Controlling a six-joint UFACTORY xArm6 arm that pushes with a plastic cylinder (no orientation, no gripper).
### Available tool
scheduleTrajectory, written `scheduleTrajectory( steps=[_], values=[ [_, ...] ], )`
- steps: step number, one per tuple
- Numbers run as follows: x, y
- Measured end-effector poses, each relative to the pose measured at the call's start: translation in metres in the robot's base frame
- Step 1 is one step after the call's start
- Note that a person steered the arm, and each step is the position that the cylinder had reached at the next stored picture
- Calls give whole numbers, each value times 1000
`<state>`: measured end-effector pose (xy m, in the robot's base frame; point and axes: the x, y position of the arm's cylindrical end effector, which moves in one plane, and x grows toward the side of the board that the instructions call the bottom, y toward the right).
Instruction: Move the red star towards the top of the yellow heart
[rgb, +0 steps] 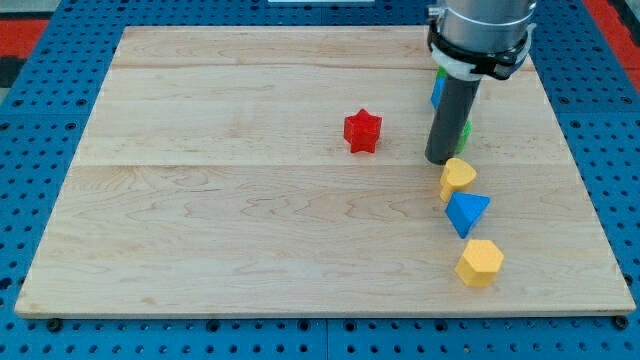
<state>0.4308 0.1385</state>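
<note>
The red star (363, 132) was seen just right of frame centre. My tip (440, 160), a fingerless rod, was placed just above the yellow heart (458, 177), right of the star.

The rod hides most of a blue block (437, 90) and a green block (466, 130) behind it, shapes not discernible; the arm's upper housing (480, 30) is cut off by the view's top; the tip (440, 161) sits just above the yellow heart (458, 177), contact unclear.
</note>
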Motion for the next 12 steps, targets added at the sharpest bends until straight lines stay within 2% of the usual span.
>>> scheduleTrajectory(
  steps=[2,3,4,5,6,8,12],
  values=[
    [-9,11],
    [5,-24],
    [10,-96],
    [-1,-150],
    [-26,-149],
    [-60,-109],
    [-44,-73]
  ],
)
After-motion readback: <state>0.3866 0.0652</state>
